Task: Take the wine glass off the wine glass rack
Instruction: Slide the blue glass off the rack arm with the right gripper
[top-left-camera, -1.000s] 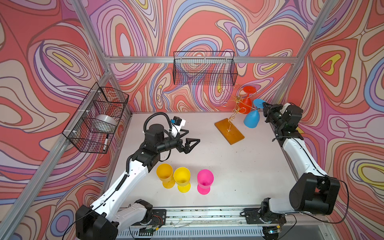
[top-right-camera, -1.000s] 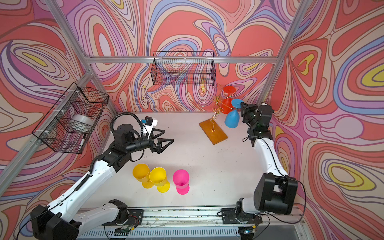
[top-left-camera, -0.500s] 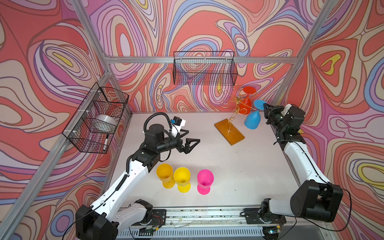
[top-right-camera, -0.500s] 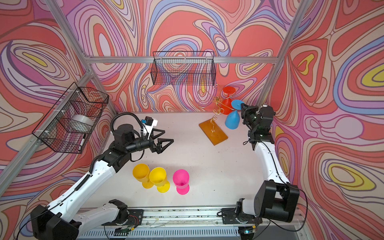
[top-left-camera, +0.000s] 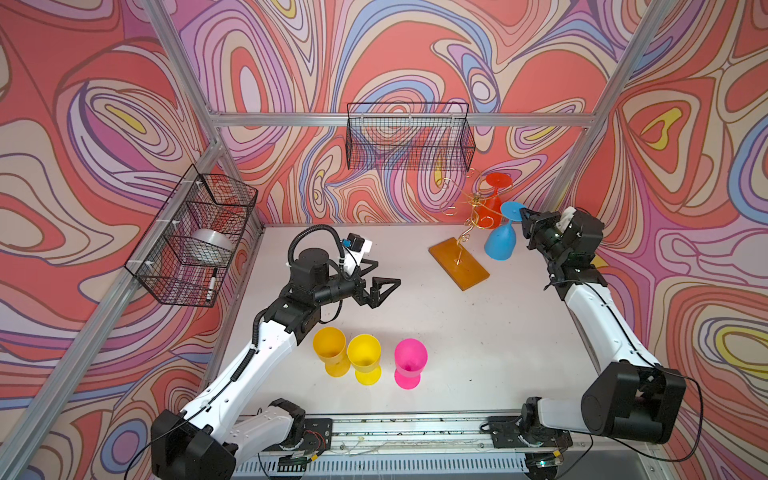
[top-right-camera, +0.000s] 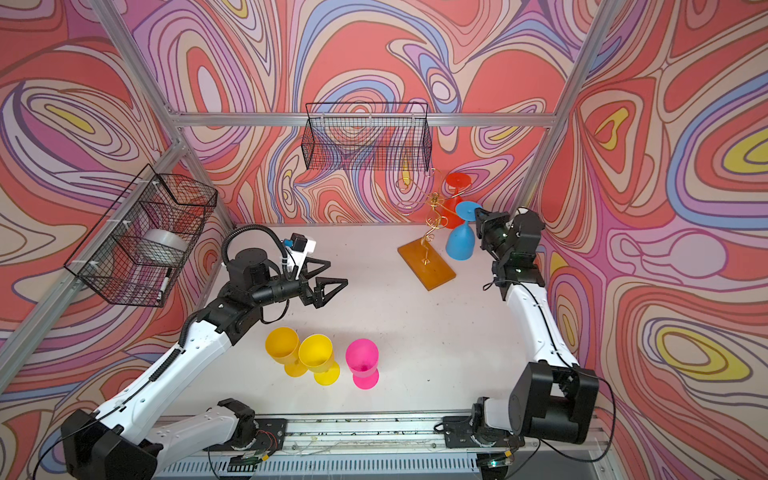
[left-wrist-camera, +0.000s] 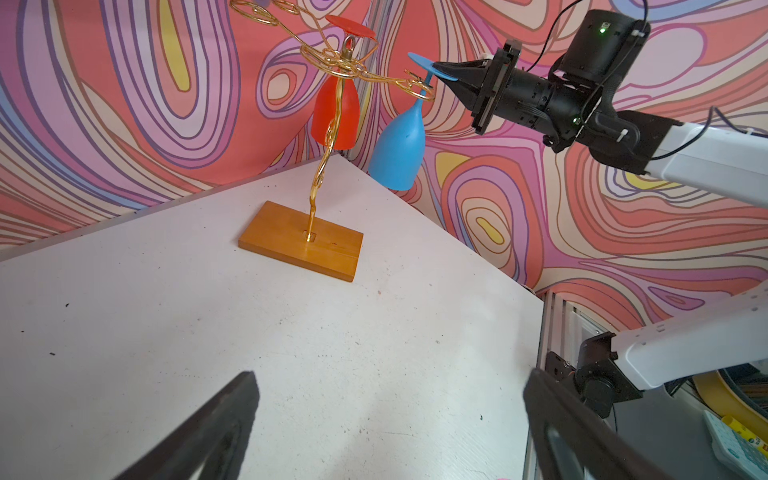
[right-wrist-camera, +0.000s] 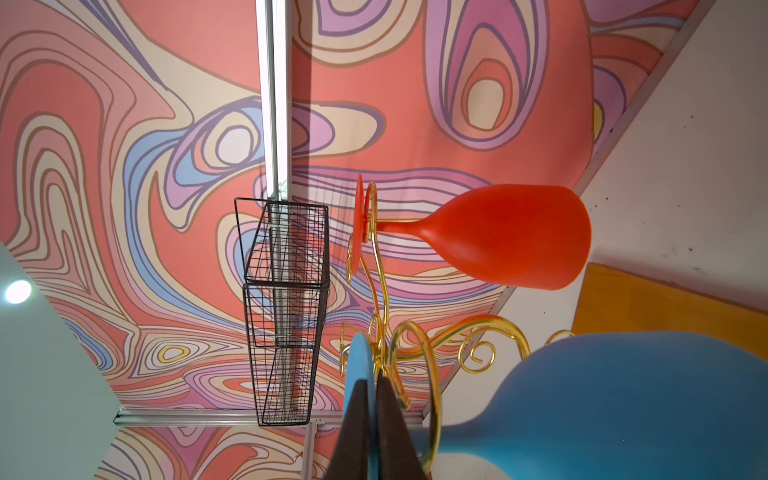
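Observation:
The wine glass rack (top-left-camera: 459, 264) (top-right-camera: 428, 266) (left-wrist-camera: 299, 241) stands at the back right, a gold wire stand on an amber base. A blue wine glass (top-left-camera: 500, 245) (top-right-camera: 460, 245) (left-wrist-camera: 397, 145) (right-wrist-camera: 623, 407) hangs upside down and tilted, its stem in one gold loop. My right gripper (top-left-camera: 524, 214) (top-right-camera: 478, 214) (left-wrist-camera: 436, 66) (right-wrist-camera: 372, 386) is shut on the rim of its foot. A red wine glass (top-left-camera: 488, 212) (left-wrist-camera: 334, 112) (right-wrist-camera: 507, 237) hangs from the rack behind it. My left gripper (top-left-camera: 386, 274) (top-right-camera: 337, 273) (left-wrist-camera: 390, 399) hovers open and empty over the table's middle left.
Two yellow glasses (top-left-camera: 330, 351) (top-left-camera: 365, 361) and a pink glass (top-left-camera: 410, 361) stand upright near the front. Black wire baskets hang on the back wall (top-left-camera: 409, 137) and the left wall (top-left-camera: 195, 237). The right wall and corner post lie close behind the rack.
The right arm has shifted its pose slightly while staying shut on the blue glass's foot. The glass still hangs in the rack's loop. The left arm has not moved.

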